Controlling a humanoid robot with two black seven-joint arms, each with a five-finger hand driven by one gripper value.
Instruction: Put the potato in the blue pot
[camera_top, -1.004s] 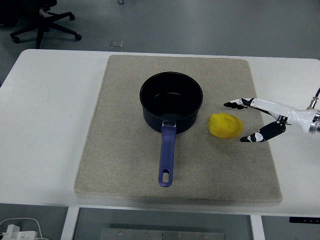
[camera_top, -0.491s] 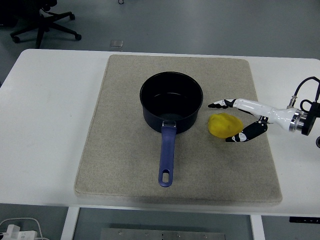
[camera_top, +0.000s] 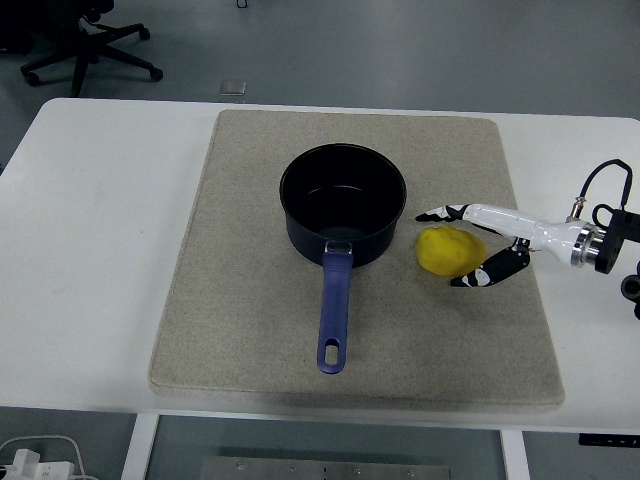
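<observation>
The potato (camera_top: 450, 250) is lying on the mat (camera_top: 240, 300) just right of the blue pot (camera_top: 342, 205). My right hand (camera_top: 482, 243) is bracketing it, fingers (camera_top: 440, 214) spread, gripping nothing yet. It looks firm, rounded, probably slippery, so I am judging its middle the safest hold.

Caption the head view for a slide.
Right hand open around the yellow potato beside the blue pot.
</observation>
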